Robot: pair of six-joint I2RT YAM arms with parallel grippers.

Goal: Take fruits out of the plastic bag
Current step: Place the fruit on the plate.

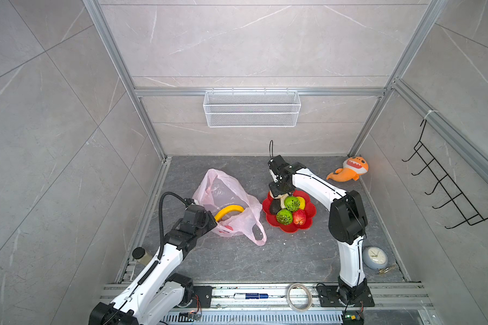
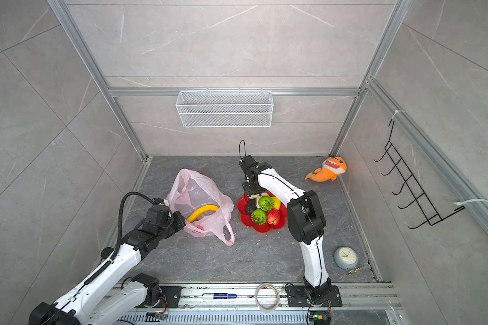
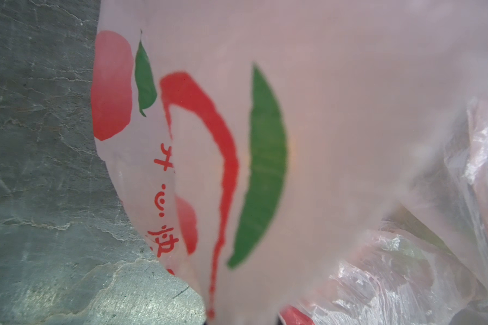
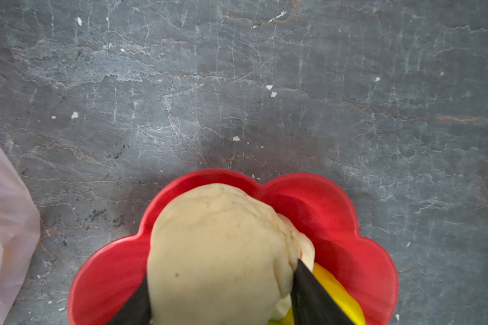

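The pink plastic bag (image 1: 226, 194) (image 2: 197, 191) lies open at the left, with a yellow banana (image 1: 228, 211) sticking out of its mouth. My left gripper (image 1: 213, 221) is shut on the bag's near edge, and the bag's film (image 3: 350, 140) covers the jaws in the left wrist view. On the red plate (image 1: 307, 222) (image 4: 335, 202) lie two bumpy green balls (image 1: 291, 203), a red apple (image 1: 299, 217), a small yellow fruit (image 1: 301, 201) and a dark avocado (image 1: 274, 208). My right gripper (image 4: 221, 270) (image 1: 279, 195) is shut on the lumpy beige fruit (image 4: 217, 239) over the plate's far edge.
An orange plush shark (image 1: 350, 168) lies at the back right and a small clock (image 1: 374, 257) at the front right. A wire basket (image 1: 251, 108) hangs on the back wall and a black hook rack (image 1: 448, 183) on the right wall. A tape roll (image 1: 299, 297) rests on the front rail.
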